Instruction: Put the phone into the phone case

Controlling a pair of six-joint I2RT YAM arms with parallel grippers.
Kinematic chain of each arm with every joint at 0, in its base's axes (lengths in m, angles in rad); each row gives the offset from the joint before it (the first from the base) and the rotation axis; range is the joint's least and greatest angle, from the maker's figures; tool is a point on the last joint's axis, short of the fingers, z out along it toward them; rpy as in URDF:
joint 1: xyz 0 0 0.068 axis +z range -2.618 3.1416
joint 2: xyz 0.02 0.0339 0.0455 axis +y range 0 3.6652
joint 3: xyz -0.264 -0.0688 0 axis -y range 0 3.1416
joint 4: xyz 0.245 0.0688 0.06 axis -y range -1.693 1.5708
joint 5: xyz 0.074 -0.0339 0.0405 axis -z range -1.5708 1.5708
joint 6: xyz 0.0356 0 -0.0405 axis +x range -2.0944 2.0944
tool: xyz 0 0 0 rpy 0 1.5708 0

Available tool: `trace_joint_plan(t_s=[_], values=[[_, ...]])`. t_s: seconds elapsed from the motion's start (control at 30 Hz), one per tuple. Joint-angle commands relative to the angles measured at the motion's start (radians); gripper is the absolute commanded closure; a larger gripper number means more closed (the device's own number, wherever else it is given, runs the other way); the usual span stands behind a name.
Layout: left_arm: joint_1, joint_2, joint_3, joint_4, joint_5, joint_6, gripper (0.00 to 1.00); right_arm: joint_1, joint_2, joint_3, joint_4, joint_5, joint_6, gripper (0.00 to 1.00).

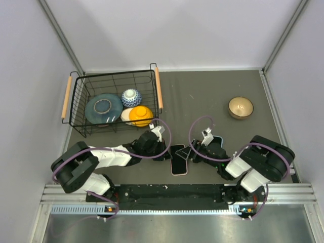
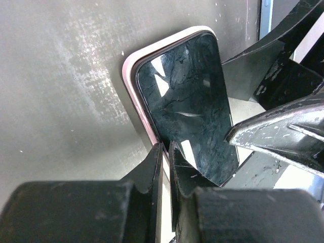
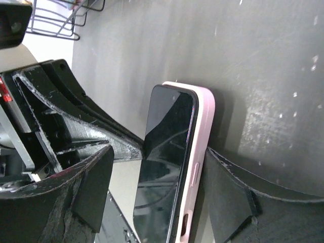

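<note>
Phone, glossy black screen streaked with reflections, sits inside the pink phone case, whose rim shows along the screen's left and top edges in the left wrist view. At the bottom of that frame the left gripper is nearly closed, its two fingers pinching the case's long edge. The right gripper stands wide, straddling phone and case; one finger touches the case's back at lower right of its view, the other hangs apart from the screen at lower left. From above, the cased phone rests on the grey table, lower centre of the frame, between both grippers
</note>
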Motion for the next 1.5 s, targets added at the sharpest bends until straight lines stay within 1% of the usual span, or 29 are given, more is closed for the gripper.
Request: trace_joint_plan(t_s=[0.0,0.1,0.17,0.2,0.27,0.3,0.33,0.37,0.4,0.43,0.53,0.57,0.63,0.67,0.7,0.73,0.77,0.8,0.9,0.93,0.97,1.03,1.07,1.13,1.17,1.27,1.3,1.4,1.47], values=[[-0.039,0.038,0.006,-0.047,0.016,0.013,0.91,0.036,0.067,0.046,0.255,-0.287,0.094,0.33],[-0.039,0.03,0.011,-0.056,0.009,0.014,0.91,0.03,0.099,0.033,0.286,-0.279,0.116,0.37],[-0.039,0.027,0.011,-0.058,0.005,0.014,0.91,0.018,0.107,0.021,0.292,-0.267,0.122,0.47],[-0.039,0.024,0.011,-0.058,0.005,0.014,0.91,0.013,0.108,0.018,0.289,-0.268,0.122,0.56],[-0.039,0.022,0.012,-0.062,0.002,0.011,0.91,0.002,0.104,0.013,0.263,-0.264,0.117,0.67],[-0.039,0.021,0.012,-0.064,0.0,0.008,0.89,0.001,0.102,0.013,0.254,-0.261,0.113,0.78],[-0.039,0.018,0.014,-0.067,0.002,0.008,0.88,0.001,0.099,0.015,0.244,-0.259,0.099,0.84],[-0.039,0.007,0.017,-0.073,-0.001,0.011,0.86,0.001,0.098,0.015,0.237,-0.259,0.093,0.89],[-0.039,0.001,0.021,-0.097,-0.004,0.014,0.81,0.001,0.093,0.015,0.235,-0.262,0.09,0.97],[-0.037,-0.01,0.035,-0.12,-0.007,0.02,0.78,-0.001,0.088,0.01,0.241,-0.267,0.077,1.0],[-0.036,-0.082,0.075,-0.22,-0.033,0.051,0.62,-0.022,0.059,0.01,0.247,-0.313,0.064,1.0],[-0.031,-0.131,0.086,-0.243,-0.04,0.076,0.6,-0.034,0.047,0.01,0.244,-0.329,0.057,1.0],[-0.024,-0.219,0.11,-0.308,-0.035,0.114,0.51,-0.041,0.0,0.013,0.234,-0.38,0.03,1.0],[-0.017,-0.25,0.116,-0.325,-0.033,0.128,0.49,-0.042,-0.02,0.018,0.224,-0.395,0.019,1.0],[-0.013,-0.281,0.129,-0.337,-0.011,0.145,0.33,-0.042,-0.065,0.03,0.208,-0.43,-0.001,1.0],[-0.007,-0.339,0.132,-0.358,0.008,0.183,0.29,-0.044,-0.091,0.039,0.145,-0.451,-0.011,1.0],[0.016,-0.366,0.135,-0.358,0.04,0.206,0.28,-0.042,-0.118,0.049,0.113,-0.469,-0.024,1.0],[0.03,-0.393,0.136,-0.358,0.118,0.224,0.29,-0.042,-0.154,0.067,0.068,-0.503,-0.048,1.0],[0.105,-0.484,0.126,-0.352,0.238,0.254,0.34,-0.042,-0.292,0.091,-0.073,-0.55,-0.09,1.0],[0.13,-0.517,0.121,-0.337,0.341,0.261,0.35,-0.042,-0.366,0.101,-0.155,-0.564,-0.102,1.0],[0.171,-0.534,0.115,-0.326,0.385,0.263,0.36,-0.042,-0.404,0.111,-0.194,-0.59,-0.113,1.0],[0.197,-0.589,0.103,-0.32,0.465,0.274,0.37,-0.041,-0.477,0.128,-0.26,-0.604,-0.13,1.0],[0.21,-0.608,0.101,-0.316,0.48,0.278,0.37,-0.042,-0.543,0.131,-0.32,-0.607,-0.13,1.0],[0.211,-0.668,0.091,-0.296,0.523,0.283,0.36,-0.042,-0.605,0.154,-0.389,-0.609,-0.142,0.98],[0.214,-0.685,0.083,-0.233,0.546,0.277,0.36,-0.042,-0.647,0.164,-0.452,-0.618,-0.148,0.98],[0.213,-0.745,0.029,-0.095,0.612,0.208,0.35,-0.042,-0.675,0.168,-0.411,-0.641,-0.125,0.98],[0.213,-0.754,0.002,-0.004,0.621,0.185,0.35,-0.042,-0.672,0.165,-0.364,-0.649,-0.09,0.98],[0.213,-0.765,-0.031,0.1,0.637,0.122,0.35,-0.042,-0.639,0.159,-0.258,-0.669,-0.024,0.98],[0.213,-0.751,-0.04,0.126,0.643,0.096,0.35,-0.042,-0.62,0.148,-0.195,-0.684,0.004,0.98]])
